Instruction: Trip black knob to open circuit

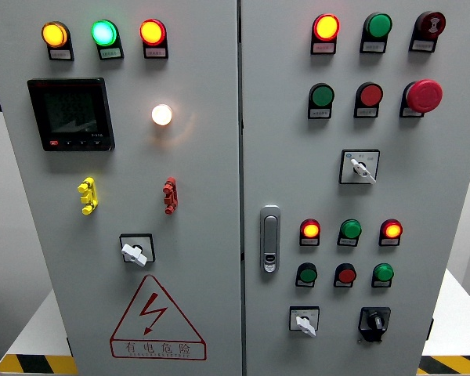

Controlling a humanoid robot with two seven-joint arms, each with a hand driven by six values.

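Note:
The black knob (374,322) sits at the lower right of the right cabinet door, its pointer standing roughly upright. It is a black rotary switch on a black base. To its left is a white-handled rotary switch (305,322). Neither of my hands nor either arm shows in the head view.
Grey cabinet with two doors split by a seam (240,188). A silver door latch (270,239) sits left of lit indicator lamps and push buttons. A red mushroom stop button (423,95) is at upper right. Other white selector switches (359,167) (135,251), a meter (70,114), and a warning triangle (157,317) are present.

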